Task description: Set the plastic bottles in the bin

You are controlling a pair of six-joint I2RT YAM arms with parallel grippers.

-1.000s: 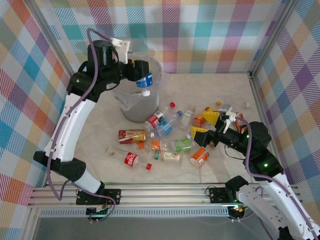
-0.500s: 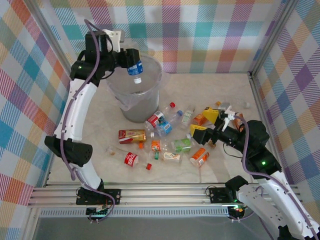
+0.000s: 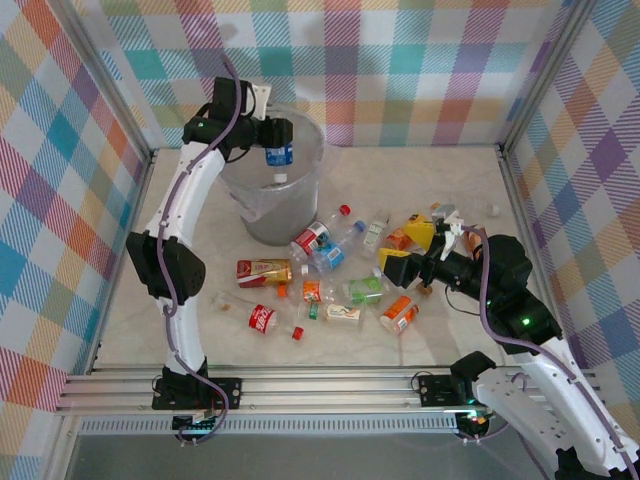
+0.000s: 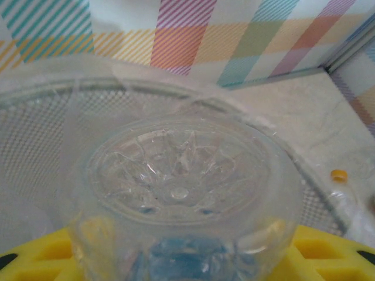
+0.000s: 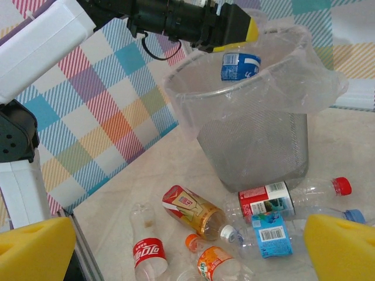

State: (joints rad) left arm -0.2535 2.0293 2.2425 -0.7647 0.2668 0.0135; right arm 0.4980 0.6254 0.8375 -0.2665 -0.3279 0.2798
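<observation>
The left fingers [image 3: 275, 136] are partly closed around a blue-labelled plastic bottle [image 3: 279, 155] and hold it cap down in the open mouth of the bin [image 3: 268, 222]. The bin stands at about 11 o'clock on the counter [image 3: 460, 180]. The other plastic bottles [image 3: 365, 290] lie scattered on the counter at the bin's 5 o'clock. The right fingers [image 3: 413, 242] are spread wide and empty, high over the 3 o'clock edge of that scatter.
</observation>
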